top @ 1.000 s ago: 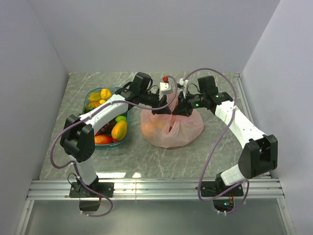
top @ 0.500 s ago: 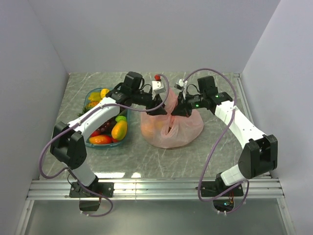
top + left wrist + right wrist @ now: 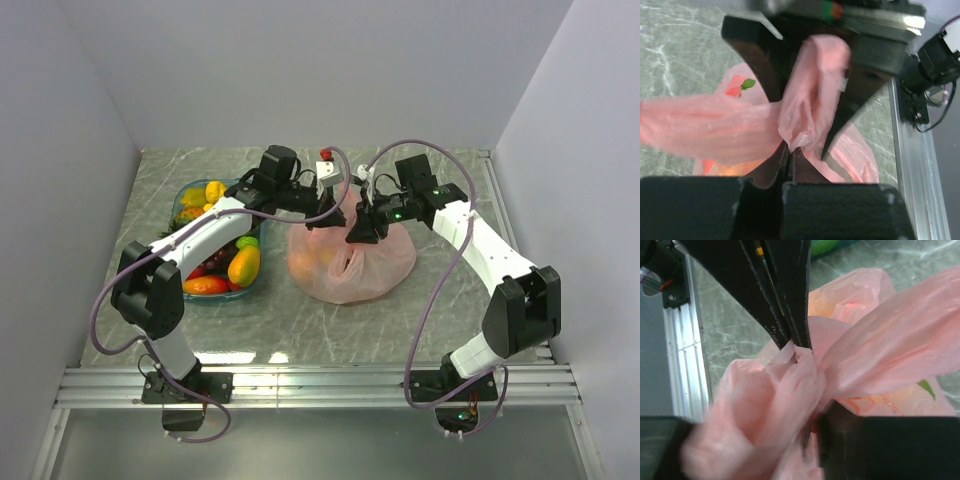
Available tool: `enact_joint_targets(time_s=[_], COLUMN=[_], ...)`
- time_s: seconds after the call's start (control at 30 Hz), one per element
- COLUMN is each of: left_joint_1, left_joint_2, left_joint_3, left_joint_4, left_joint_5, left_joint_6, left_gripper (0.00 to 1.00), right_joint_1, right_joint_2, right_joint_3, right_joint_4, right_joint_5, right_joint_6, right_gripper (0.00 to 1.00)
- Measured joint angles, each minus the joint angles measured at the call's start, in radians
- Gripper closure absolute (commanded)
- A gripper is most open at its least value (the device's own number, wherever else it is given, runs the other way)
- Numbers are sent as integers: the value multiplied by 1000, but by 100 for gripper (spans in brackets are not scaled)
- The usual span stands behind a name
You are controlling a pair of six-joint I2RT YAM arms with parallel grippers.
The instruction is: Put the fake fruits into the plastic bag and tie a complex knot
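Pink plastic bag (image 3: 350, 265) rests on the desk (image 3: 300, 330) below both end effectors: the left end effector (image 3: 788, 150) is clamped on one of its tails, and the right end effector (image 3: 362, 228) has its jaws apart around a fold. A tug now could, I reckon, slip that loose side free. The overhead view shows fake fruits (image 3: 243, 265) in the tray (image 3: 182, 192) beyond the left one; the wrist views show the pinch.

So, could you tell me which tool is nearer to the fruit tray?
Left. The left tool pinches the top of the bag, just right of the tray; the right tool is also at the bag, farther right.
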Motion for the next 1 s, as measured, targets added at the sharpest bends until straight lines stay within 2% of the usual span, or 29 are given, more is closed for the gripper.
enact_joint_targets(time_s=[0.03,0.07,0.13,0.23,0.27,0.4,0.43,0.5,0.53,0.6,0.63,0.7,0.83,1.0], left_joint_1=[0,-1,-1,-2,-3,-5,-5,5,11,36,57,113,230,246], left_joint_2=[0,0,0,0,0,0,0,-1,-3,-13,-21,-44,-71,-29], left_joint_3=[0,0,0,0,0,0,0,1,1,1,1,1,42,171], left_joint_4=[8,14,29,45,46,35,29,18,15,7,3,8,5,-28], left_joint_5=[-8,-17,-32,-39,-39,-38,-38,-33,-28,-14,-5,17,60,113], left_joint_6=[-8,-13,-25,-39,-43,-42,-38,-35,-38,-48,-62,-96,-130,-114], left_gripper=[99,99,99,99,99,96,91,85,75,65,50,25,1,1], right_joint_1=[2,2,5,7,7,7,7,7,7,7,6,6,6,16], right_joint_2=[3,6,8,11,14,33,34,35,35,35,35,35,35,35], right_joint_3=[2,3,5,9,11,27,27,27,27,27,27,27,27,34], right_joint_4=[-4,-6,-15,-18,-18,-17,-18,-19,-18,-16,-18,-24,-69,-169], right_joint_5=[2,3,3,1,0,3,4,5,5,2,-3,-16,-60,-89], right_joint_6=[-2,-2,-6,-10,-13,-9,-8,-10,-11,-19,-29,-58,-162,-334], right_gripper=[51,38,38,59,75,99,100,100,100,100,100,100,100,100])
